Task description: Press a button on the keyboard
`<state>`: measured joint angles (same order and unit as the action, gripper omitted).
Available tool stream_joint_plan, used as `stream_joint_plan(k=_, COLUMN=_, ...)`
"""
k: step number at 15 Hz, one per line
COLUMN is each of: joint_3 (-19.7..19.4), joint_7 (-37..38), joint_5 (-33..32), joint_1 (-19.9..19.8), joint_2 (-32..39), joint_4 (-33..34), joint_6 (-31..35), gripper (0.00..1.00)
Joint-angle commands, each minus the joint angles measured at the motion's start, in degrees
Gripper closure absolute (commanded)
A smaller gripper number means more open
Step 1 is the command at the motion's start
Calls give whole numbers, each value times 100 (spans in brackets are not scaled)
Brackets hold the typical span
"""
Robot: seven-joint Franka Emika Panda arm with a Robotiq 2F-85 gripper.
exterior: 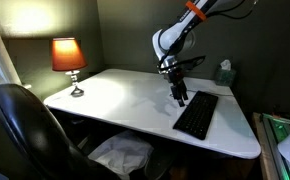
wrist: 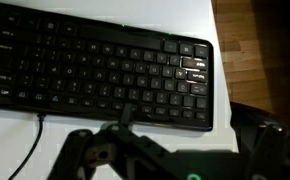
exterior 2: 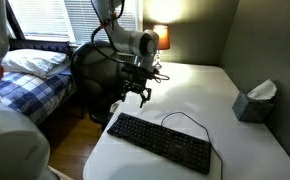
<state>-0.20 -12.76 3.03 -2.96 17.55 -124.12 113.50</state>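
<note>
The flat black keyboard (exterior: 196,115) lies on the white desk (exterior: 115,95) and shows in both exterior views (exterior 2: 160,142). Its thin black cable (exterior 2: 185,120) loops behind it. My gripper (exterior: 178,95) hangs a little above the keyboard's end, fingers pointing down and spread apart, empty (exterior 2: 137,96). In the wrist view the keyboard (wrist: 85,65) fills the upper frame, and my gripper (wrist: 185,118) is over its lower right corner, with one fingertip over the bottom key row.
A lit table lamp (exterior: 69,60) stands at the desk's far corner. A tissue box (exterior 2: 254,100) sits near the wall. A black office chair (exterior: 25,125) is beside the desk. A bed (exterior 2: 30,75) and wooden floor (wrist: 260,50) lie beyond the desk edge.
</note>
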Motion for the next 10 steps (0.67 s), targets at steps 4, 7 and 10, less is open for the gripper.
stream_joint_plan(k=4, joint_3=-3, joint_7=17, joint_5=-2, joint_1=-7, joint_2=-227, joint_4=-122, joint_6=-9, gripper=0)
stream_joint_plan(k=7, joint_3=-13, joint_7=17, joint_5=-2, joint_1=-5, joint_2=-332, joint_4=-195, joint_6=-8, gripper=0)
stream_joint_plan(k=10, joint_3=-14, joint_7=19, joint_5=-2, joint_1=-5, joint_2=-341, joint_4=-209, joint_6=-7, gripper=0)
